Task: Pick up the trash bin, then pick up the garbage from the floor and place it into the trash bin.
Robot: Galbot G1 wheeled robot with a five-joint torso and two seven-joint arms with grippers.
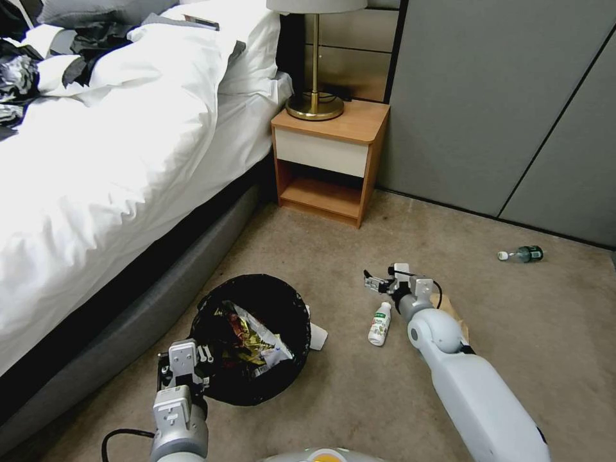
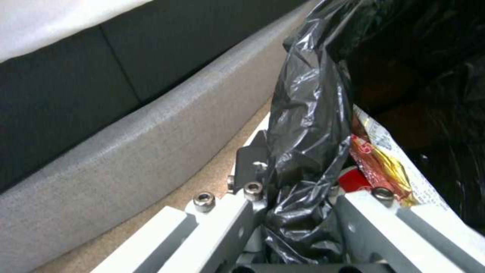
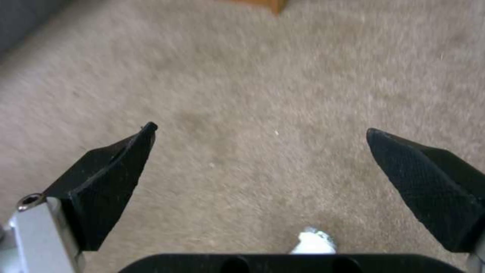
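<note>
Black bag crinkling, the left gripper (image 1: 192, 367) is pinching the trash bin (image 1: 251, 339) rim beside the bed, while the right gripper (image 1: 378, 282), wide open and empty, is hovering above the white bottle (image 1: 380, 324), risking knocking it rolling.

The left gripper (image 1: 192, 366) clamps the near rim of the trash bin (image 1: 250, 340), wrappers (image 1: 256, 337) inside; a small bottle (image 1: 380, 324) lies just before the right gripper (image 1: 375, 282), another bottle (image 1: 521, 255) well right
</note>
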